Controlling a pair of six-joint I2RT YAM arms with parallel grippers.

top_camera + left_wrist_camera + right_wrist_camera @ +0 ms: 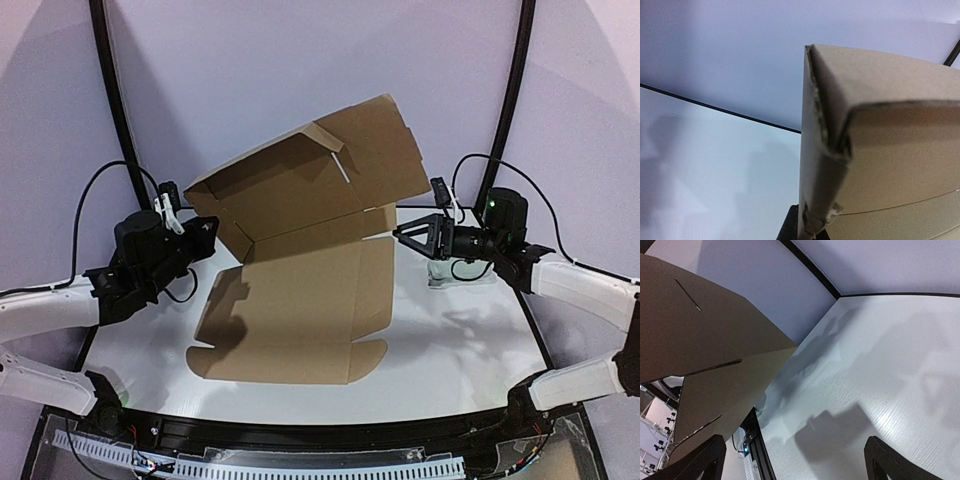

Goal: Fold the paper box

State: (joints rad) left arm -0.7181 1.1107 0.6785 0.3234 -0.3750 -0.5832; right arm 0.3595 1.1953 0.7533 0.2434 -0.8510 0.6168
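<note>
The paper box (300, 305) is a brown die-cut sheet. Its front panel hangs above the white table (470, 350), and its back half is raised and tilted up to the right. My left gripper (203, 228) is at the raised part's left corner. In the left wrist view the box's (900, 150) folded side flap runs down between the dark fingers (790, 227), which pinch its edge; the gripper (812, 232) is mostly hidden. My right gripper (402, 232) is open and empty just off the box's right edge. In the right wrist view (795, 465) the slitted cardboard (700, 330) hangs at the left.
Two black curved frame poles (112, 100) (515, 90) rise at the back left and right against the pale wall. A small pale object (440, 272) sits on the table under the right wrist. The table's black front rail (300, 435) runs along the near edge.
</note>
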